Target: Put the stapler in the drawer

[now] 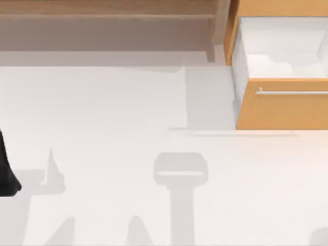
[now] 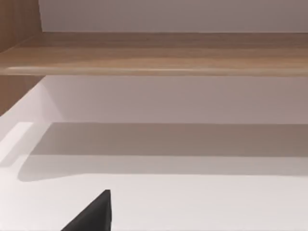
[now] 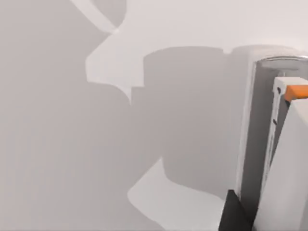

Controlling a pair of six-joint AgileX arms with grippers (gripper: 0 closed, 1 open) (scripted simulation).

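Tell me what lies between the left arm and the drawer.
Nothing. In the top view the table is bare from the left arm to the drawer, crossed by shadows alone.

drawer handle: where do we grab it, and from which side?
Grip the silver bar handle along its straight run, coming in from the table side, facing the drawer front. The bar is thin and runs left-right across the wood front, so the jaws should probably close across its thickness, one above and one below.
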